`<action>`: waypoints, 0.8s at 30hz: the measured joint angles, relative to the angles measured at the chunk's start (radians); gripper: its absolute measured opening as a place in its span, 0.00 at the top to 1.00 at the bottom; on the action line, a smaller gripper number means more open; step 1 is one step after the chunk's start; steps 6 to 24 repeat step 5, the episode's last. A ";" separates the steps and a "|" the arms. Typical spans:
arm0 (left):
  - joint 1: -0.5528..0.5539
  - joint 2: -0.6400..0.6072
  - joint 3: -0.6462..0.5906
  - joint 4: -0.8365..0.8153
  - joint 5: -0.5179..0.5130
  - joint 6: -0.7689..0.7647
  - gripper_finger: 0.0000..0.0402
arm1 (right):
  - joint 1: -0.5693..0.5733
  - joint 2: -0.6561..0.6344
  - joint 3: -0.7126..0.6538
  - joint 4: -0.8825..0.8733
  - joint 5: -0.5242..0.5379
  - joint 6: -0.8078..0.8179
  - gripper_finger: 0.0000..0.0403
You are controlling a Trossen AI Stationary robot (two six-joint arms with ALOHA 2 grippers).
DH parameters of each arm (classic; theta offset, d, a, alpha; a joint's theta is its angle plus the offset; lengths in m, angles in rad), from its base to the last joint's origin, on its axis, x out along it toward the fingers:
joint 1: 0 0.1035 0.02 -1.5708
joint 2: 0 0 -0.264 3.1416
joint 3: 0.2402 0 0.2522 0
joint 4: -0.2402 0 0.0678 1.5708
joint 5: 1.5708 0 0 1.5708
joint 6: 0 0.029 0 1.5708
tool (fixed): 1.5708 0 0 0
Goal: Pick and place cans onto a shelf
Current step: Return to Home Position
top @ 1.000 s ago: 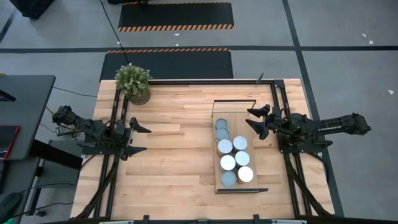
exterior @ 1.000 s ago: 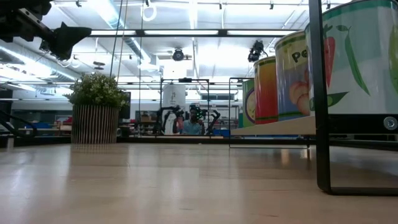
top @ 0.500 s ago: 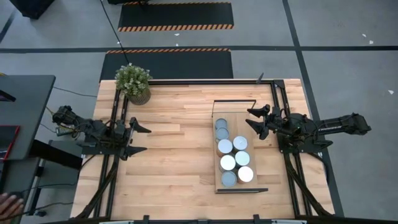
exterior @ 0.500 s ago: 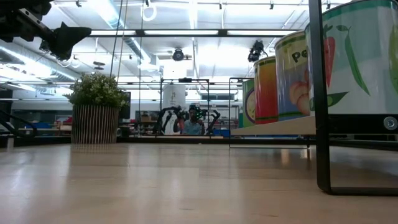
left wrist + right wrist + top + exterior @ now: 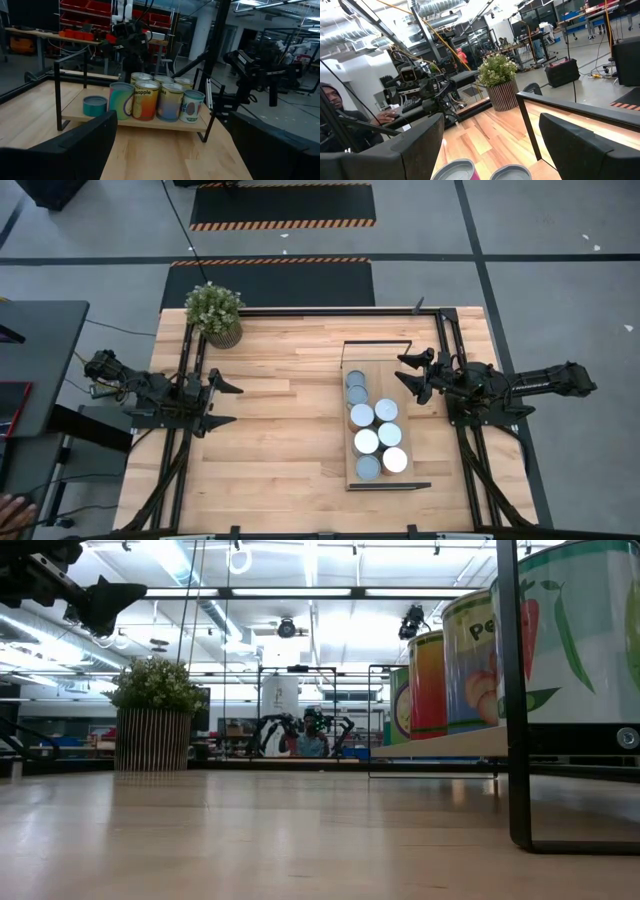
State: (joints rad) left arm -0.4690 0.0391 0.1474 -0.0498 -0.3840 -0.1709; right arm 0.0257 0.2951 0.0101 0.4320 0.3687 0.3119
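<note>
Several cans (image 5: 372,425) with silver or pale tops stand on the light-wood shelf (image 5: 378,370) at the table's right middle; the left wrist view shows their printed sides (image 5: 157,100) in a row on the board (image 5: 140,121). The shelf rests on its black end frames. My left gripper (image 5: 226,403) waits open at the table's left edge, far from the cans. My right gripper (image 5: 409,375) is open beside the shelf's right side, level with its far part, touching nothing.
A potted green plant (image 5: 214,312) stands at the far left corner. Bare tabletop (image 5: 280,430) lies between the left arm and the shelf. Black frame rails (image 5: 450,340) run along the table's sides. A person sits beyond the table in the right wrist view (image 5: 335,107).
</note>
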 joint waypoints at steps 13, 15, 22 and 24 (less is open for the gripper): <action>0.000 0.000 0.000 0.000 0.000 0.000 0.04 | 0.000 0.000 0.000 0.000 0.000 0.000 0.17; 0.000 0.000 0.000 0.000 0.000 0.000 0.04 | 0.000 0.000 0.000 0.000 0.000 0.000 0.17; 0.000 0.000 0.000 0.000 0.000 0.000 0.04 | 0.000 0.000 0.000 0.000 0.000 0.000 0.17; 0.000 0.000 0.000 0.000 0.000 0.000 0.04 | 0.000 0.000 0.000 0.000 0.000 0.000 0.17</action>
